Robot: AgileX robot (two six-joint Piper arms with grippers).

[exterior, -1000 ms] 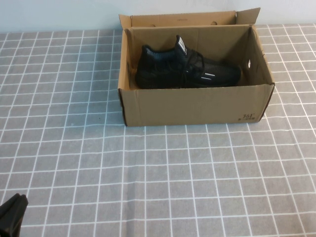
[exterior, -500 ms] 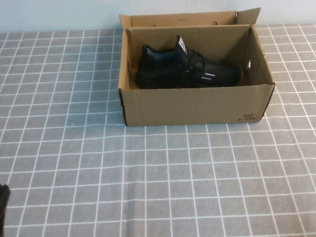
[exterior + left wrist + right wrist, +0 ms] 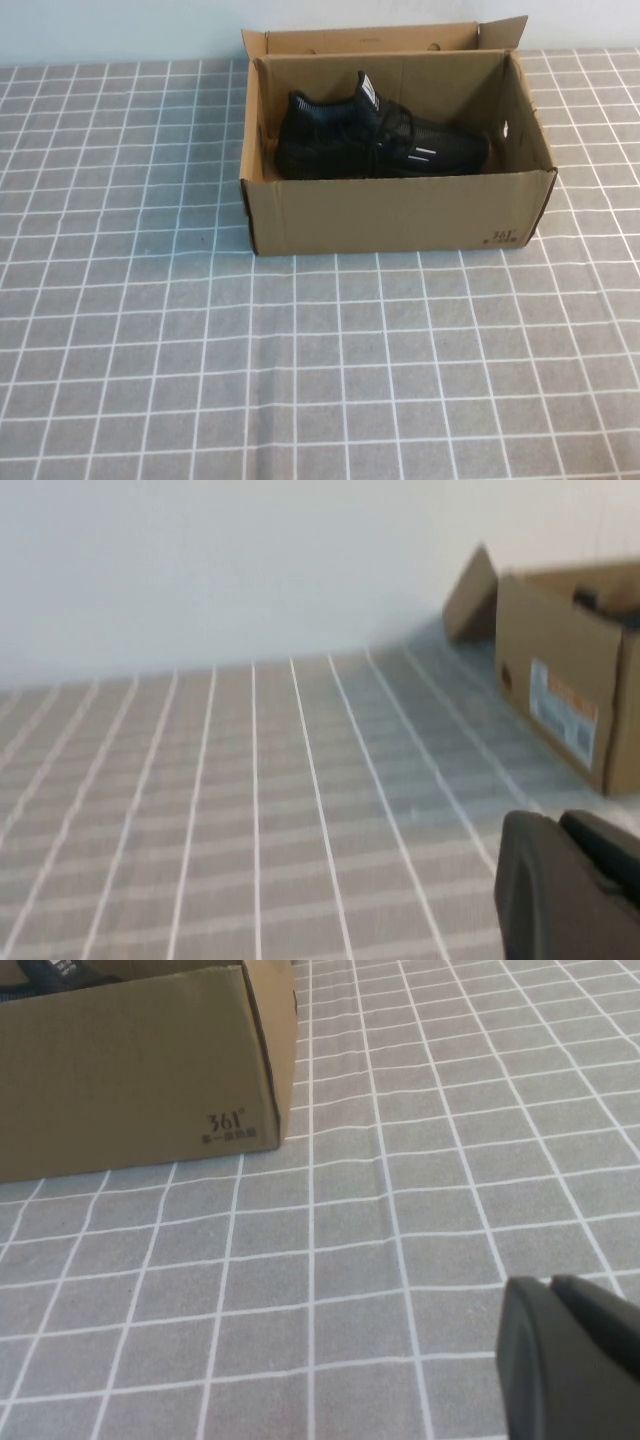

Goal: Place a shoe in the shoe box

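The black shoe (image 3: 375, 140) stands on its sole inside the open brown shoe box (image 3: 400, 215) at the back middle of the table, heel tab up. No arm shows in the high view. In the left wrist view my left gripper (image 3: 560, 830) is shut and empty, low over the cloth, with the shoe box (image 3: 565, 680) some way ahead. In the right wrist view my right gripper (image 3: 555, 1295) is shut and empty over the cloth, well short of the box's printed corner (image 3: 150, 1070).
A grey cloth with a white grid (image 3: 320, 370) covers the table. A pale wall (image 3: 120, 30) runs behind the box. The box's lid flap (image 3: 370, 40) stands open at the back.
My left gripper has drawn back out of the high view's lower left corner. The shoe and the box have not moved.
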